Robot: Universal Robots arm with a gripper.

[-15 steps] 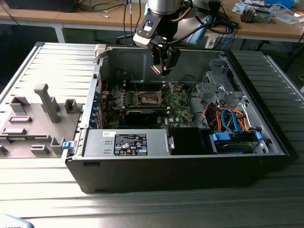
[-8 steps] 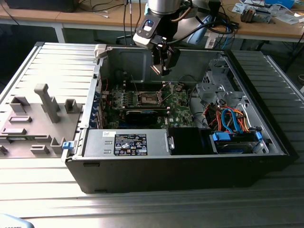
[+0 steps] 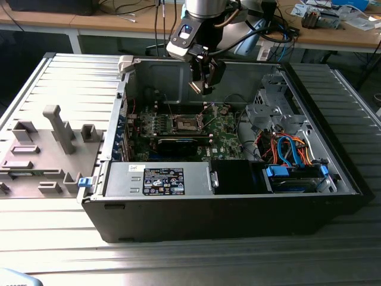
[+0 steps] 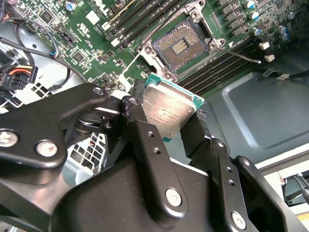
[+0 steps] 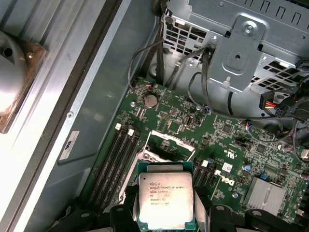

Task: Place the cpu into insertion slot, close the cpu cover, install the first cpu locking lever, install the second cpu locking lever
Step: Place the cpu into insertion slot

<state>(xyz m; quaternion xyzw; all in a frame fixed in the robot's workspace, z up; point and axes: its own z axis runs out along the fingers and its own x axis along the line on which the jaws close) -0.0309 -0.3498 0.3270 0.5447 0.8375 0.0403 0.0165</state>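
My gripper (image 3: 202,88) hangs inside the open computer case, above the green motherboard (image 3: 223,128). It is shut on the cpu (image 4: 169,108), a flat square chip with a silvery top, held by two opposite edges between the black fingers (image 4: 137,125). In the first wrist view the cpu (image 5: 166,198) faces the camera. The insertion slot (image 4: 179,46) lies uncovered below and apart from the chip, its dark contact field showing. The cpu cover (image 5: 166,140) stands swung up, a thin silver frame. A thin locking lever (image 4: 244,57) sticks out beside the slot. In the exterior view the insertion slot (image 3: 183,123) sits below the gripper.
Long black memory slots (image 4: 219,67) flank the socket. A silver drive cage (image 5: 241,53) and loose cables (image 3: 286,149) fill the case on the exterior view's right. A power supply (image 3: 158,179) lies along the near wall. A grey fixture tray (image 3: 47,149) sits outside at the exterior view's left.
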